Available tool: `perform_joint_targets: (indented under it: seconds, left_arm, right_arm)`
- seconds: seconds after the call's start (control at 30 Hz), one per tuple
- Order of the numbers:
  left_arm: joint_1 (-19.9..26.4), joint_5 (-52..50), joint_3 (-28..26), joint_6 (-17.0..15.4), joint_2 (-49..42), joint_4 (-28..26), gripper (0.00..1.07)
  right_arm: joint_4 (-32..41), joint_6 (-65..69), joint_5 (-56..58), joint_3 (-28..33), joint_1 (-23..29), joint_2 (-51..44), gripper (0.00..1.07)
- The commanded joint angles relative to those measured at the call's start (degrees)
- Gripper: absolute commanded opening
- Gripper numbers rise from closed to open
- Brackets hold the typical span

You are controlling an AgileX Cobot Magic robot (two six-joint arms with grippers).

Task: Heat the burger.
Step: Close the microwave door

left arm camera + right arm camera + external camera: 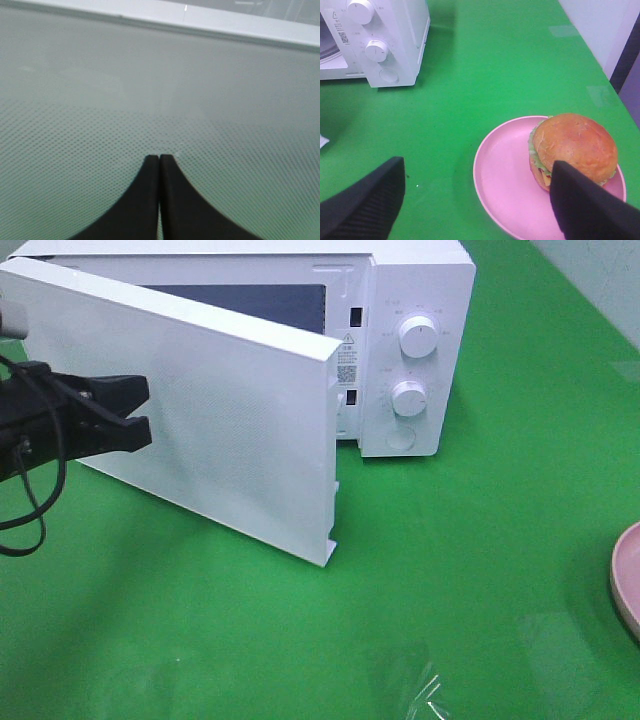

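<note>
Currently the burger (pixel 574 150) sits on the pink plate (pixel 505 185) near the right edge of the green table (pixel 480 570), well apart from the microwave (pixel 415 350) at the table's back edge. The right gripper (pixel 477 200) hangs above the plate with its jaws spread wide and nothing between them; in the right wrist view one finger (pixel 590 205) overlaps the burger's near side, the other finger (pixel 365 205) is over bare green. I cannot tell whether either touches anything. The burger lies below and toward one finger, not centred in the gap. It is round, so it has no long axis to align with. The left gripper (pixel 140 410) is clenched with nothing in it, tips against the mesh face of the open microwave door (pixel 200 430), far from the plate. Judgement: the right arm is the nearer by a wide margin. The pick turns on shifting the gap sideways until the bun is centred, then descending.
</note>
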Motion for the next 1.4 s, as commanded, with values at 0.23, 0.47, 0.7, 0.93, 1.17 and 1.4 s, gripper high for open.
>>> perform_joint_targets:
  seconds: [0.23,0.47,0.7,0.93,1.17,1.4]
  left_arm:
    - [-6.4,3.1,-9.6,2.9,6.5,-4.7,0.0]
    - [-9.2,7.2,-18.5,3.2,12.1,-7.4,0.0]
    - [-10.1,10.2,-26.3,2.8,16.7,-7.6,0.0]
    - [-10.3,13.2,-32.1,2.7,19.9,-8.1,0.0]
    - [-10.3,14.8,-36.3,4.3,22.5,-12.3,0.0]
    - [-10.3,16.8,-36.4,5.4,22.2,-11.5,0.0]
  right_arm:
    - [-0.1,-0.5,-0.3,0.0,-0.5,-1.5,0.76]
    - [-0.1,-0.5,-0.3,0.0,-0.5,-1.5,0.76]
    - [-0.1,-0.5,-0.3,0.0,-0.5,-1.5,0.76]
    - [-0.1,-0.5,-0.3,0.0,-0.5,-1.5,0.76]
    - [-0.1,-0.5,-0.3,0.0,-0.5,-1.5,0.76]
    - [-0.1,-0.5,-0.3,0.0,-0.5,-1.5,0.76]
